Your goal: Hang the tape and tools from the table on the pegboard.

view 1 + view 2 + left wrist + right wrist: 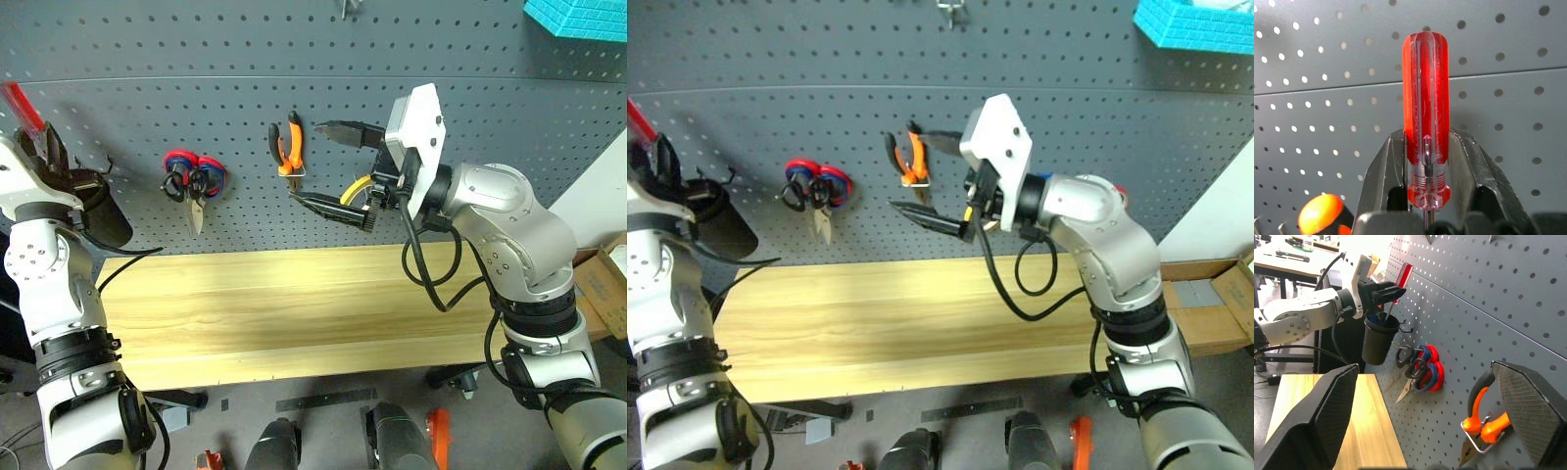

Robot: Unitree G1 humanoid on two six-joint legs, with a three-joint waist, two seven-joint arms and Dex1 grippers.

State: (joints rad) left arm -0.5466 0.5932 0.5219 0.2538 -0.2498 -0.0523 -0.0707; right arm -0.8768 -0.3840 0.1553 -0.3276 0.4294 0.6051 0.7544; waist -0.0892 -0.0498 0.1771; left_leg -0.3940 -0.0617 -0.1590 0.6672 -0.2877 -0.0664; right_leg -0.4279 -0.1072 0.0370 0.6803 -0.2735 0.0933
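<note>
1. The pliers [288,145], orange and black in the handles, are seen hung on a hook of the pegboard [490,117], just beside the right claw [338,166]
2. The red-and-blue-handled scissors [211,176] and the black-handled scissors [188,186] are seen hung together on the pegboard, to the left of the pliers
3. The counter [294,313] is seen bare of tools, so the picking-up is judged finished
4. The screwdriver [1425,117] with the translucent red handle is gripped low on its handle by the left claw [1426,161], handle uppermost, above a black cup [1378,340] fixed to the pegboard at the far left; its shaft appears to reach into the cup
5. The right claw is held wide apart and empty
6. Only the placing and release of the screwdriver are judged to be left
</note>
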